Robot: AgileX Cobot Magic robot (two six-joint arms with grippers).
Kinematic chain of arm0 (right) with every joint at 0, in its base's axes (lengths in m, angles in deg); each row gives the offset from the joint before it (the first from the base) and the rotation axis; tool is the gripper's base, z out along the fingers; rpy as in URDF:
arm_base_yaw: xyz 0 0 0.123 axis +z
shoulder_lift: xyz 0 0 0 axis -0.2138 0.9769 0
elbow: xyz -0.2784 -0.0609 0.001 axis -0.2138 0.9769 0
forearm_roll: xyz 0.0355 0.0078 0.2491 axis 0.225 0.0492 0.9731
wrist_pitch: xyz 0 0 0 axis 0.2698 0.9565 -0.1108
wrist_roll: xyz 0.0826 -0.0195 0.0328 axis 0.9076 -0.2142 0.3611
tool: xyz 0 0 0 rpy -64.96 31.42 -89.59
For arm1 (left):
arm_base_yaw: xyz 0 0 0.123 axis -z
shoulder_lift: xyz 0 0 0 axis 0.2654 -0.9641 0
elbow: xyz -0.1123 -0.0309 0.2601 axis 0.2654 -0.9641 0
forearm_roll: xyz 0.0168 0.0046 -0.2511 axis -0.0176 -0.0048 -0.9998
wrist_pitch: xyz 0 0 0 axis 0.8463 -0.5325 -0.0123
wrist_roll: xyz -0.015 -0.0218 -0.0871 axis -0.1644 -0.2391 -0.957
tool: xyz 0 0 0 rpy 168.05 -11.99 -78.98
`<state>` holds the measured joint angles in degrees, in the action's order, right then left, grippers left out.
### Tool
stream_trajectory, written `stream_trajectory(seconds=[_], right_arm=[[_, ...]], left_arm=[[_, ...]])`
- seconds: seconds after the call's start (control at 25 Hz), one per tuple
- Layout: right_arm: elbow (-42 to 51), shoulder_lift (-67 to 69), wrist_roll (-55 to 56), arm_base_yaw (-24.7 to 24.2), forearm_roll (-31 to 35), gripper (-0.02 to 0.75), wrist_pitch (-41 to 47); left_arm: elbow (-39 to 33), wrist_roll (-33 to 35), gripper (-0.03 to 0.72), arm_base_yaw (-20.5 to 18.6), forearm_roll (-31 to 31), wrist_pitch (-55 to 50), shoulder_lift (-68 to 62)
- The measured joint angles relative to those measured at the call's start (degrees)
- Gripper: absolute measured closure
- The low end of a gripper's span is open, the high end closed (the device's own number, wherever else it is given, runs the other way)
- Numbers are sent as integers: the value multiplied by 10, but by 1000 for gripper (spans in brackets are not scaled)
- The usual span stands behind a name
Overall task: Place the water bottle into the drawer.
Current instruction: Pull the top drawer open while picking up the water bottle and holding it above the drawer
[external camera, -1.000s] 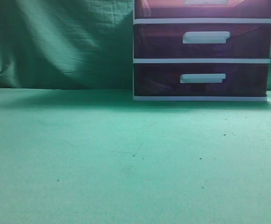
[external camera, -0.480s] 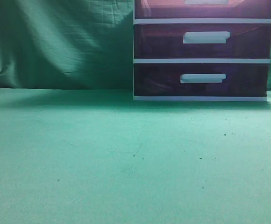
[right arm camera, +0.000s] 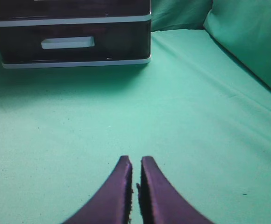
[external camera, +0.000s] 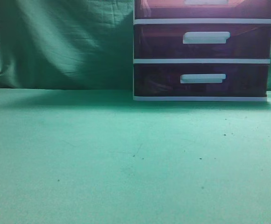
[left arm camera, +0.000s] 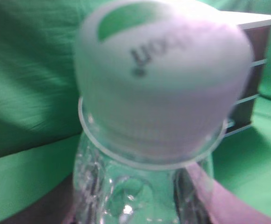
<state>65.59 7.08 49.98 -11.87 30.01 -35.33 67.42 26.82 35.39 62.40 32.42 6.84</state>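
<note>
The water bottle [left arm camera: 159,93], clear plastic with a white cap, fills the left wrist view, its cap close to the camera. My left gripper [left arm camera: 140,205] is shut on the bottle's body, with a finger on each side, and holds it up in the air. The drawer [external camera: 203,9] is the top one of the white-framed unit; only its lower part shows at the top edge of the exterior view. The unit also shows at the right of the left wrist view [left arm camera: 259,42], beyond the bottle. My right gripper [right arm camera: 136,172] is shut and empty, low over the green table. Neither gripper shows in the exterior view.
The two lower dark red-purple drawers [external camera: 202,41] [external camera: 201,79] are closed, with white bar handles. The bottom drawer [right arm camera: 70,44] lies ahead and left of my right gripper. A green cloth [external camera: 103,154] covers the table, and a green curtain [external camera: 60,42] hangs behind.
</note>
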Motion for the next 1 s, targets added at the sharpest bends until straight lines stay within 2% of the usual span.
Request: stream_trajectory(seconds=[0.2, 0.32, 0.44, 0.52, 0.6, 0.76, 1.0], right_arm=[[0, 0, 2, 0, 0, 689, 0], [1, 0, 39, 0, 13, 689, -48], [3, 0, 82, 0, 25, 689, -176], [3, 0, 89, 0, 25, 689, -296], [-7, 0, 87, 0, 25, 689, -349], [-89, 5, 64, 0, 24, 689, -266], [-243, 92, -73, 0, 24, 689, -53]], left_arm=[[-1, -2, 403, 78, 1, -85, 90], [-3, -15, 403, 117, 1, -127, 123], [-4, -16, 403, 150, 1, -139, 138], [-4, -16, 403, 170, 1, -144, 139], [-4, -16, 403, 186, 1, -151, 139], [-4, -16, 403, 197, 1, -175, 139], [-4, -16, 403, 197, 1, -220, 139]])
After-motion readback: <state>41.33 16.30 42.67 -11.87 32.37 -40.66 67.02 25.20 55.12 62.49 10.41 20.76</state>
